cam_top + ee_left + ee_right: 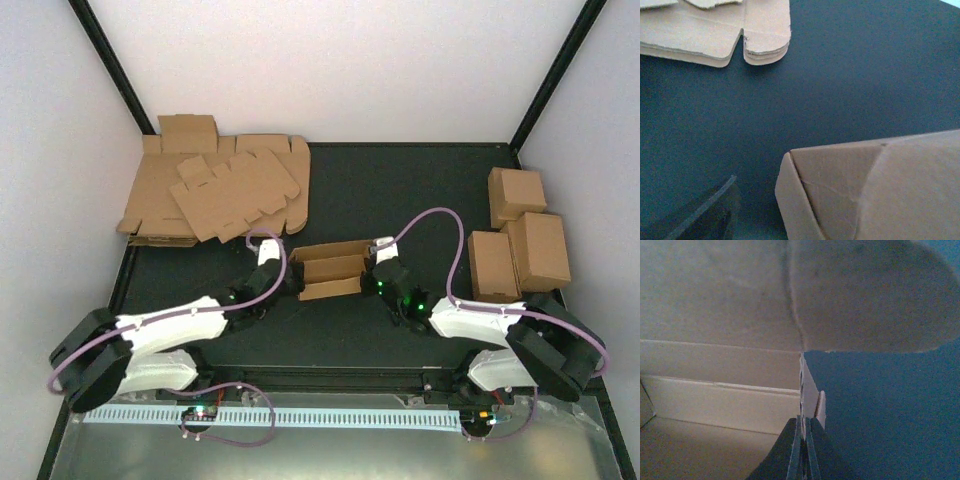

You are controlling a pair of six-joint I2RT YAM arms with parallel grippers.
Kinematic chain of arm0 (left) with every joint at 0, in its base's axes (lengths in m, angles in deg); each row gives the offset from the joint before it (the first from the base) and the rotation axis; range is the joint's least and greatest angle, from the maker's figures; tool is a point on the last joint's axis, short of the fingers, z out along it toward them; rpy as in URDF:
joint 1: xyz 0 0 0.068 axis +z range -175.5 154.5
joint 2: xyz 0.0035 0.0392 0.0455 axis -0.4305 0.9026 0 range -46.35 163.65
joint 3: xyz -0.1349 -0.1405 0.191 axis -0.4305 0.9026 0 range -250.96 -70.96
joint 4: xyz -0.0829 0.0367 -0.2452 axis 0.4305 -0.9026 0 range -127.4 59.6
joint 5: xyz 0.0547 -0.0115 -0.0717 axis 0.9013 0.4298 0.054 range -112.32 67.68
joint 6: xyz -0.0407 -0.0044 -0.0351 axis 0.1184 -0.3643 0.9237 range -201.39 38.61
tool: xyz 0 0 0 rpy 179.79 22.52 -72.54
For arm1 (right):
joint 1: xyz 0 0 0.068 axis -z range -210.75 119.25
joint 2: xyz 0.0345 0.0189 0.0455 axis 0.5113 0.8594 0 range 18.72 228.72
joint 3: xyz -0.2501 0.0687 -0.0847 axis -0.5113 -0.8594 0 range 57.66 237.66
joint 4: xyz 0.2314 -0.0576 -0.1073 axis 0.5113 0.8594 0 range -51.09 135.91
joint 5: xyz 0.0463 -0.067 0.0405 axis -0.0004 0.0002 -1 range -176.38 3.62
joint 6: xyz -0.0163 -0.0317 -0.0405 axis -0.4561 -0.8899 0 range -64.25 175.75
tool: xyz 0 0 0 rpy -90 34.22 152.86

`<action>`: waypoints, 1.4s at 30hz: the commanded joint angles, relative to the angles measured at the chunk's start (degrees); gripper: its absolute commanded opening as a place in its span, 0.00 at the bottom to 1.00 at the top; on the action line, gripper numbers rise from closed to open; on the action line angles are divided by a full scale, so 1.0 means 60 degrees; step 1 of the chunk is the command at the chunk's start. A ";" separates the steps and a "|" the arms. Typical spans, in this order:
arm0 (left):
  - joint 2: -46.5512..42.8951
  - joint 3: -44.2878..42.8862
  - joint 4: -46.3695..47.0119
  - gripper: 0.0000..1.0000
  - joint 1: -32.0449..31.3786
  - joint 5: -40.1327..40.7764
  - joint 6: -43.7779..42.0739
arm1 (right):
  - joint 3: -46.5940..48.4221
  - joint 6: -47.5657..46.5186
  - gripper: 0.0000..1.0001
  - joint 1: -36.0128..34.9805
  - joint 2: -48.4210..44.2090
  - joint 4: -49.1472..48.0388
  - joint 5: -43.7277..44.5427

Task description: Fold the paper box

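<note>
Brown cardboard, the paper box (330,267) sits half-formed on the counter (400,190) between both tools. The right tool (806,427) is pinched tight on the box's end wall, likely to anchor it. The left tool (290,282) stands parted and holds nothing. The box's other end sits just beside its visible finger (705,212), probably awaiting a fresh grip.

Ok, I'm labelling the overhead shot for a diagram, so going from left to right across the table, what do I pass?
Heap of flat cardboard blanks → left gripper → paper box → right gripper → cluster of folded boxes.
</note>
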 commanded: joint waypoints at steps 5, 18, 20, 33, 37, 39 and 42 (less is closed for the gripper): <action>-0.2587 -0.0470 -0.3113 0.82 -0.0035 -0.1380 -0.1118 | -0.0116 -0.0366 0.03 -0.0030 0.0098 0.0107 0.0199; -0.3520 -0.2500 -0.3574 0.97 0.0459 -0.4156 -0.6418 | -0.0203 -0.0984 0.03 -0.0025 0.0017 -0.0104 -0.0395; -0.2671 -0.3273 -0.4048 0.92 0.0680 -0.4743 -0.7093 | -0.0184 -0.1021 0.03 -0.0032 0.0052 -0.0111 -0.0437; 0.1887 -0.7410 -0.7817 0.60 0.0982 -0.6097 -0.9867 | -0.0003 -0.1195 0.02 -0.0026 0.0290 0.0068 -0.0580; 0.2359 -0.7678 -0.7955 0.54 0.0977 -0.5980 -0.9897 | 0.0030 -0.1190 0.02 -0.0038 0.0354 0.0029 -0.0668; 0.2512 -0.7743 -0.7970 0.45 0.0976 -0.5801 -0.9873 | 0.0045 -0.1207 0.02 -0.0029 0.0368 0.0017 -0.0686; 0.2746 -0.7863 -0.8042 0.15 0.0976 -0.5602 -0.9862 | 0.0072 -0.1242 0.02 -0.0038 0.0409 0.0039 -0.0676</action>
